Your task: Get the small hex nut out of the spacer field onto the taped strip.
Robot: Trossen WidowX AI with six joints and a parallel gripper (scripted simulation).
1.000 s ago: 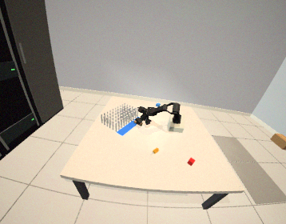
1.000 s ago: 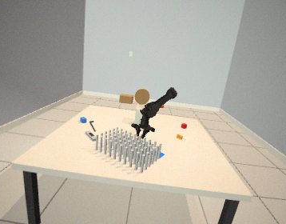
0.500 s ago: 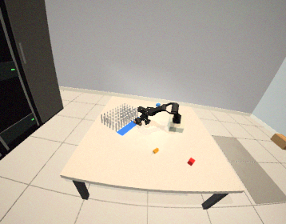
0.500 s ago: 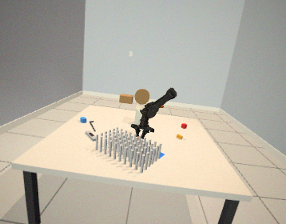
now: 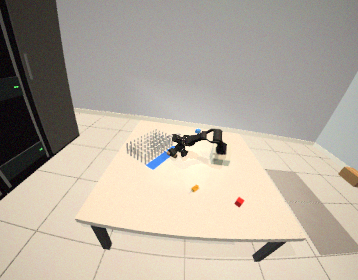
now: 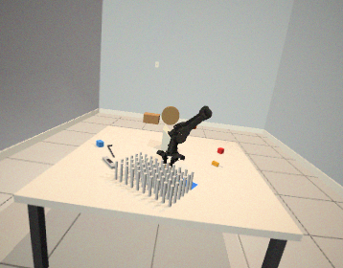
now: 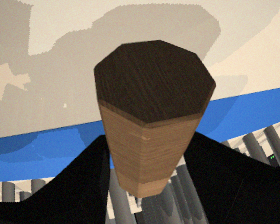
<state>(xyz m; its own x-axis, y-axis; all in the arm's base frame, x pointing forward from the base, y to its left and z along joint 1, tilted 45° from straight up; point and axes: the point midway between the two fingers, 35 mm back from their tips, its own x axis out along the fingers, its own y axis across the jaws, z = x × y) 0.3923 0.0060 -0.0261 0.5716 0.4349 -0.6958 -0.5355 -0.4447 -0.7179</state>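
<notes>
The grey metal spacers [image 5: 134, 151] [image 6: 170, 195] [image 7: 252, 148] stand upright in a dense field. The blue taped strip [image 5: 155, 162] [image 6: 194, 185] [image 7: 241, 107] runs along the field's front edge. My gripper [image 5: 178, 151] [image 6: 170, 162] [image 7: 145, 139] is shut on a tool's wooden handle [image 7: 146, 140], whose dark, many-sided end faces the wrist camera. The gripper is over the strip side of the field, close to the nearest spacers. The tool's lower part is mostly hidden below the handle. I cannot make out the hex nut in any view.
A black bent tool [image 6: 111, 151] and a grey object [image 6: 108, 162] lie beside the field. A blue block [image 5: 198, 131] [image 6: 100, 144] lies beyond them. An orange object [image 5: 195, 188] [image 6: 215, 164] and a red block [image 5: 239, 202] [image 6: 220, 150] lie on the table's other side.
</notes>
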